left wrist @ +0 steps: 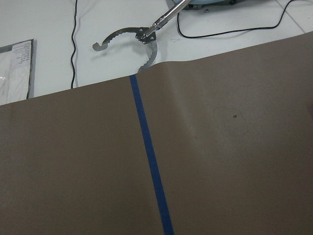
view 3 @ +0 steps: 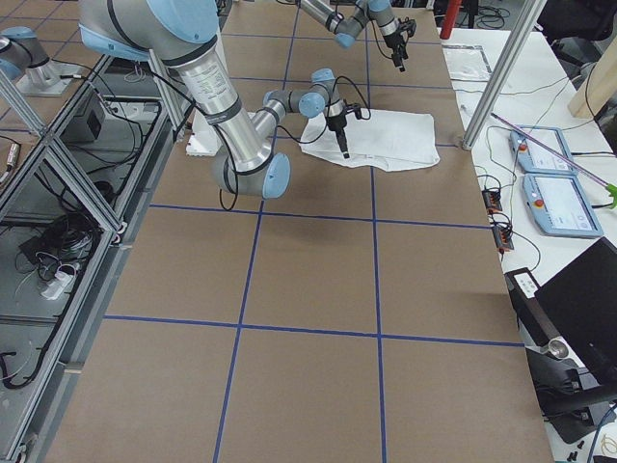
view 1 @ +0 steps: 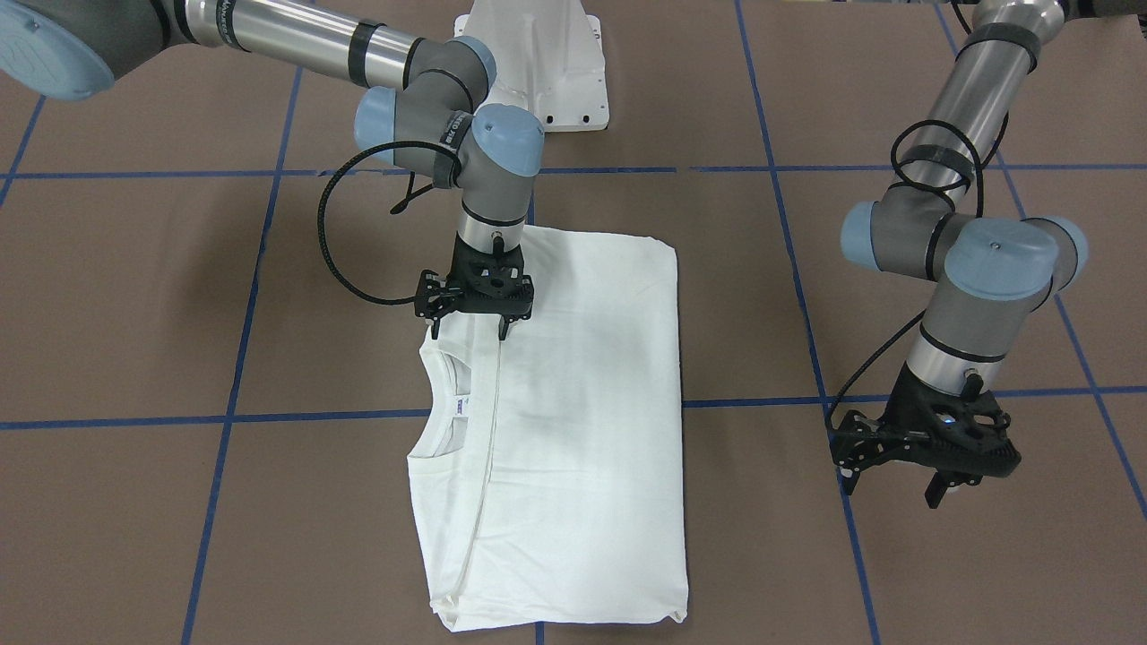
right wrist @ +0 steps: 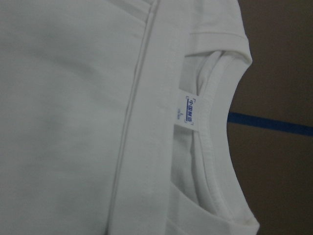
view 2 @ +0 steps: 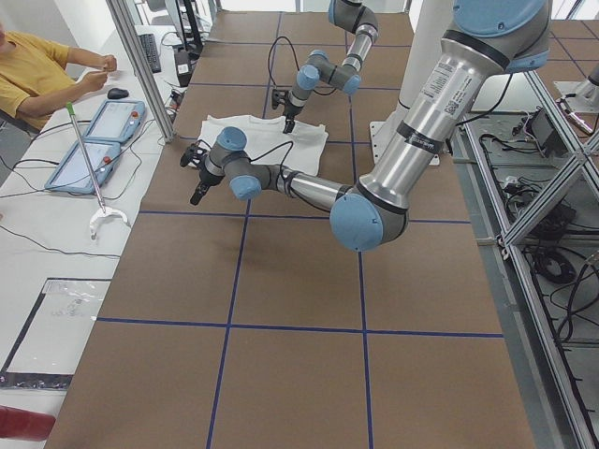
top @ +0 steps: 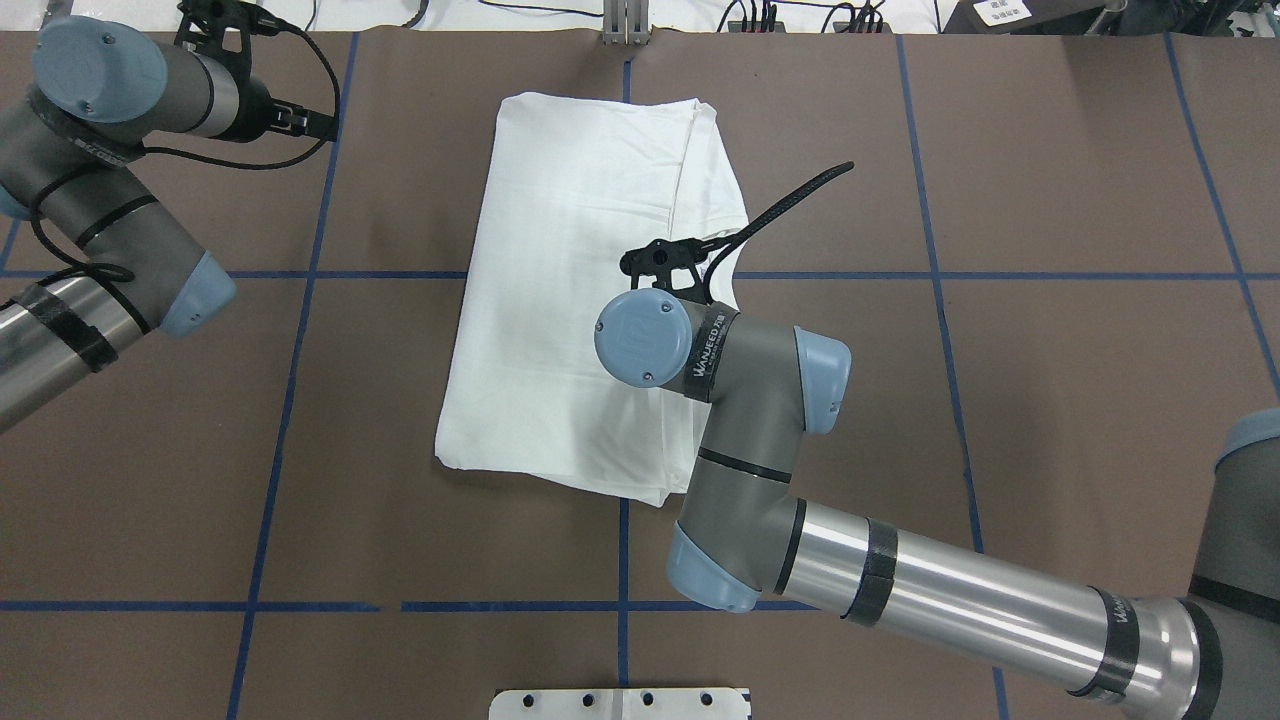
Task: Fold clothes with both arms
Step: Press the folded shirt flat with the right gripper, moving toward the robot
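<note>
The white shirt (view 1: 582,403) lies flat on the brown table, folded into a long rectangle (top: 570,300). Its ribbed collar (view 1: 448,421) and small label (right wrist: 190,110) show along one long side. My right gripper (view 1: 469,333) hangs open just above that side, near the collar and shoulder, with nothing between its fingers. My left gripper (view 1: 892,491) is also open and holds nothing. It hovers over bare table well away from the shirt, near the table's far edge (view 2: 197,192). The left wrist view shows table, blue tape and, beyond the edge, the white bench with a metal grabber tool.
Blue tape lines (left wrist: 149,161) cross the brown table in a grid. The white pedestal base (view 1: 538,63) stands at the robot's side. Beyond the far edge, a white bench holds a metal grabber tool (left wrist: 142,36) and teach pendants (view 2: 103,126), and a person (view 2: 28,65) sits there.
</note>
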`<action>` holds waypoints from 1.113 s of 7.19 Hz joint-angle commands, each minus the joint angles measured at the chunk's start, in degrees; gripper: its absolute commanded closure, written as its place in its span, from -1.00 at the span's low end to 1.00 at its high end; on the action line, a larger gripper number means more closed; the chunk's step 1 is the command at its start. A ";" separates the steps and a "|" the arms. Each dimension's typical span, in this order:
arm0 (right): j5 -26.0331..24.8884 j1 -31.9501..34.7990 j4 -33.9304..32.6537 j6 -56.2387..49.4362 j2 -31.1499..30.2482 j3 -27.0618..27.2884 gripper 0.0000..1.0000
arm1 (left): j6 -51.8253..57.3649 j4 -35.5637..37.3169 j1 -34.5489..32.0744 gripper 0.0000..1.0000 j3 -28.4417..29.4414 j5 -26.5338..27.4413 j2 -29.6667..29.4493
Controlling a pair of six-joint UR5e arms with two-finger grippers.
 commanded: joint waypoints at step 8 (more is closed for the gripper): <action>0.01 1.62 -8.33 -6.37 -14.08 22.70 -1.00 | -2.56 0.09 0.46 -1.00 -2.97 -4.10 0.09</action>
